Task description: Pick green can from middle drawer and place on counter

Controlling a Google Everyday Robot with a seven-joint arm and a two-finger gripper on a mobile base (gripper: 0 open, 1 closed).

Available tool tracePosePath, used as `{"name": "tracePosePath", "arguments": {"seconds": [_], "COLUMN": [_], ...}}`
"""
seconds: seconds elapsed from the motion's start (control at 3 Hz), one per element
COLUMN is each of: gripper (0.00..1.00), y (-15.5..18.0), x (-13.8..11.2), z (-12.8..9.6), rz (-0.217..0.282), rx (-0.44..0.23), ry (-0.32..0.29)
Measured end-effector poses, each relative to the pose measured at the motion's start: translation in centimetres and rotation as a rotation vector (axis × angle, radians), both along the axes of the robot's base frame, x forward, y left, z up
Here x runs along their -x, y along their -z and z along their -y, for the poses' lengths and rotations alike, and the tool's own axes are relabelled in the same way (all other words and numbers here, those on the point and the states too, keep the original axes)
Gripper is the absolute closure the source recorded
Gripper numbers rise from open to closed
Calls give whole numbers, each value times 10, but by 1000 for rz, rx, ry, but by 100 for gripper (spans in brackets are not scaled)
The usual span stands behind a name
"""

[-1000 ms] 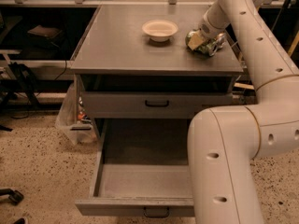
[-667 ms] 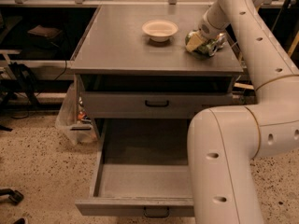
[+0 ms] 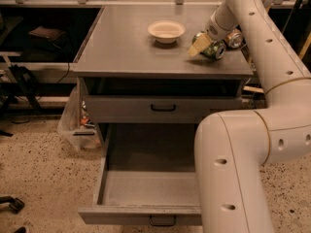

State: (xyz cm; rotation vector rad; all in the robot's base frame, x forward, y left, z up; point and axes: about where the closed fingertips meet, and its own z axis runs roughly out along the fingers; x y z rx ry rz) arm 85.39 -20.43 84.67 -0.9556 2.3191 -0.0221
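While the middle drawer [image 3: 146,191] is pulled out, the gripper [image 3: 200,47] is set against the green can [image 3: 215,50] on the worktop [image 3: 126,42] at right; it is open and holds nothing.

One green can [image 3: 217,50], one copper can [image 3: 235,39] and one gripper [image 3: 200,46] at the desk's [image 3: 121,47] far right. One bowl [image 3: 166,31], one upper drawer [image 3: 126,108], one middle drawer [image 3: 146,188].
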Motion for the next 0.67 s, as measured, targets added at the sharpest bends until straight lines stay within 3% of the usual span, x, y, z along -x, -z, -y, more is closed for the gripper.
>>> {"name": "tracePosePath", "arguments": {"seconds": [0.33,0.67], "gripper": [0,0], "y": [-47,-124], "x": [14,30], "z": [-13,-42], "rz": [17,76], "rx": [44,161], "ry": [-8,58]}}
